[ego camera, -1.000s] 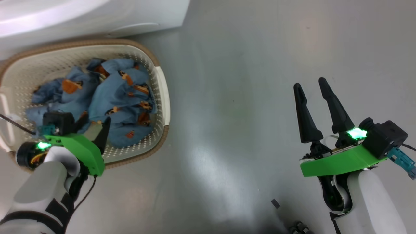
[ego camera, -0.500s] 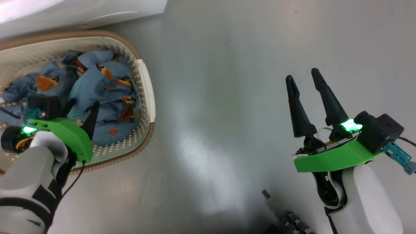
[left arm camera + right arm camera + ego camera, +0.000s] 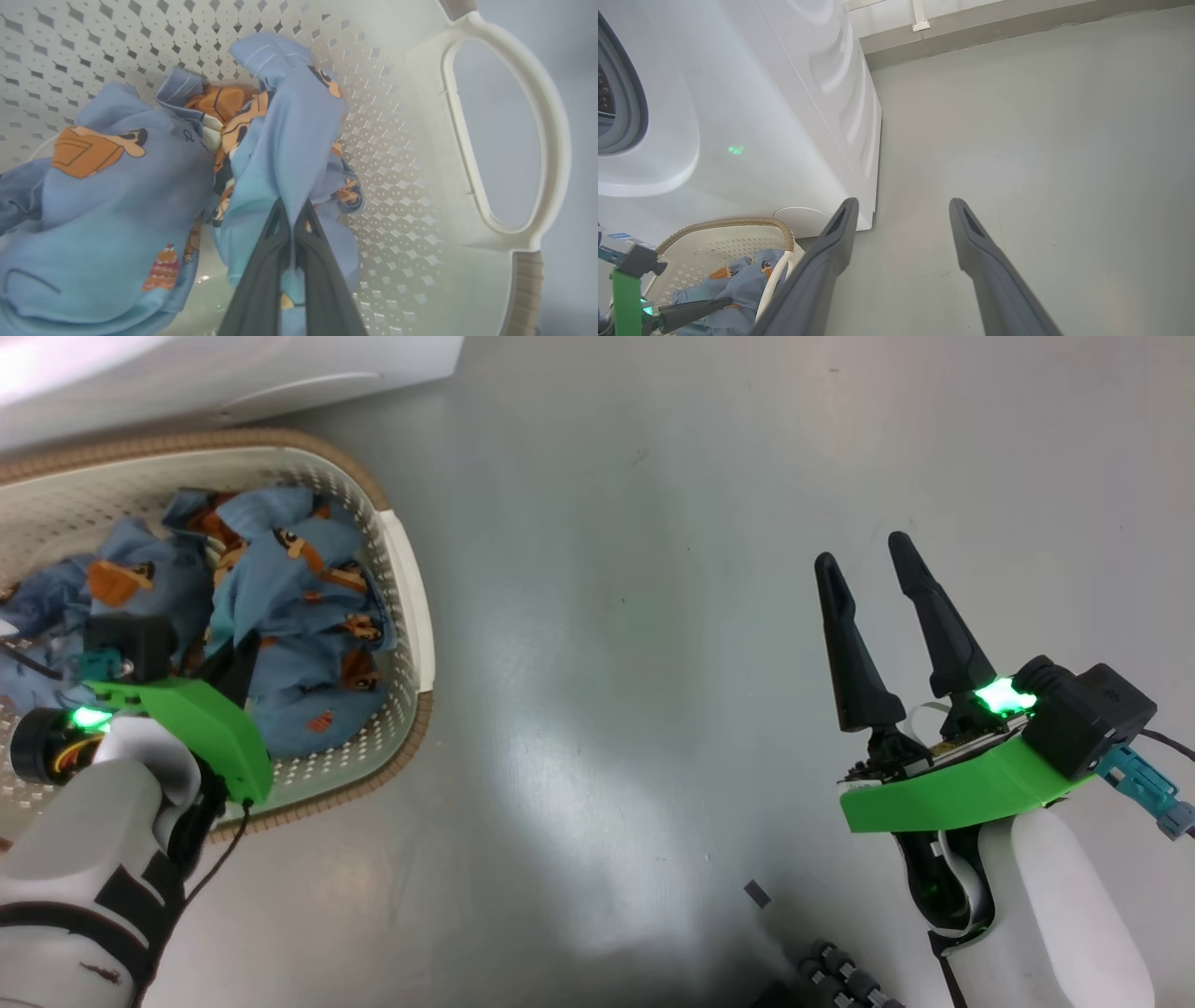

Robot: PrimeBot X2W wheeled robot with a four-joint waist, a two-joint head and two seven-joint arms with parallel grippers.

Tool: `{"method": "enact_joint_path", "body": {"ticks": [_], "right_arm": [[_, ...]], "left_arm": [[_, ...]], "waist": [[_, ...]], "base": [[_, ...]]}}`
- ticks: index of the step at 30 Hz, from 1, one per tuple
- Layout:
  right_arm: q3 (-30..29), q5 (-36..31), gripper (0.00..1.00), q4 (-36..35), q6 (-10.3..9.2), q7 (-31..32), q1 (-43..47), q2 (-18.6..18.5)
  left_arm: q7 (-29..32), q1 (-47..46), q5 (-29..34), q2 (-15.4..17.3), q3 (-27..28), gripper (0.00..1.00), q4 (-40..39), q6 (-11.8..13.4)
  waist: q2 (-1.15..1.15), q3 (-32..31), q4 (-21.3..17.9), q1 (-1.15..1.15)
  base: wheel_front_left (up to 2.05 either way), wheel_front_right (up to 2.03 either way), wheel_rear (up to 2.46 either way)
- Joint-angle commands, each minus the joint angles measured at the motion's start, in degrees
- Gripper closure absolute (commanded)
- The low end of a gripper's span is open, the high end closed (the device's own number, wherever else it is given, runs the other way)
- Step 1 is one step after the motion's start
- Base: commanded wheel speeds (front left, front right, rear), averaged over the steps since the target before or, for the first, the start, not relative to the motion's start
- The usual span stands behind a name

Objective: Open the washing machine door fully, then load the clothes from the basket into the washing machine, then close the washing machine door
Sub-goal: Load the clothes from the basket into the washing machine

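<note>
Just now the left gripper (image 3: 292, 210) clamped together, pinching a light-blue cartoon-print garment (image 3: 289, 135) inside the cream perforated plastic basket (image 3: 511, 60). It looks ready to lift! Well clear of the basket, the right gripper (image 3: 864, 553) waits spread.

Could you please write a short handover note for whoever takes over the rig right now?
Left gripper: shut on a fold of one of the clothes, inside the basket.
Right gripper: open, empty, above the floor.
The other garment lies beside the gripped one in the basket, which stands by the washing machine.
Done: the gasket looks uncovered, so the door seems open; first garment gripped.
Left: lift and load both garments, then close the door.
</note>
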Motion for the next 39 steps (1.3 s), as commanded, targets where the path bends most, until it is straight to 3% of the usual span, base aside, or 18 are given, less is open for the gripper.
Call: {"method": "enact_joint_path", "body": {"ticks": [1,7,14,22,26,39], "right_arm": [[0.8,0.0,0.0,-1.4,0.17,-0.3,1.1,0.4],[0.2,-0.5,0.0,-0.9,0.17,-0.3,0.9,0.4],[-1.0,-0.9,0.0,0.0,0.17,-0.3,2.1,-0.1],[-1.5,-0.5,0.0,0.8,0.17,-0.3,5.8,-1.7],[-1.3,0.3,0.0,2.2,0.17,-0.3,9.2,-3.7],[-2.0,1.1,0.0,3.2,0.17,-0.3,14.6,-5.6]], "left_arm": [[-0.4,-0.3,-0.7,1.9,1.2,1.0,-0.6,-0.1],[-0.4,0.7,-0.3,2.0,5.2,1.0,-1.7,-0.1],[-0.4,5.9,4.2,0.7,15.3,1.0,-6.3,-0.1],[-0.4,15.4,12.6,-1.5,27.2,1.0,-14.0,-0.1],[-0.4,23.3,19.5,-4.3,36.0,1.0,-20.7,-0.1],[-0.4,33.4,26.3,-7.1,45.5,1.0,-32.4,-0.1]], "waist": [[0.0,-0.5,0.3,0.0],[0.0,-3.0,2.0,0.0],[0.0,-8.0,4.9,0.0],[0.0,-15.7,7.5,0.0],[0.0,-22.5,9.2,0.0],[0.0,-30.7,10.3,0.0]], "base": [[0.0,0.0,0.0],[0.0,0.0,0.0],[0.0,0.0,0.0],[0.0,0.0,0.0],[0.0,0.0,0.0],[0.0,0.0,0.0]]}}
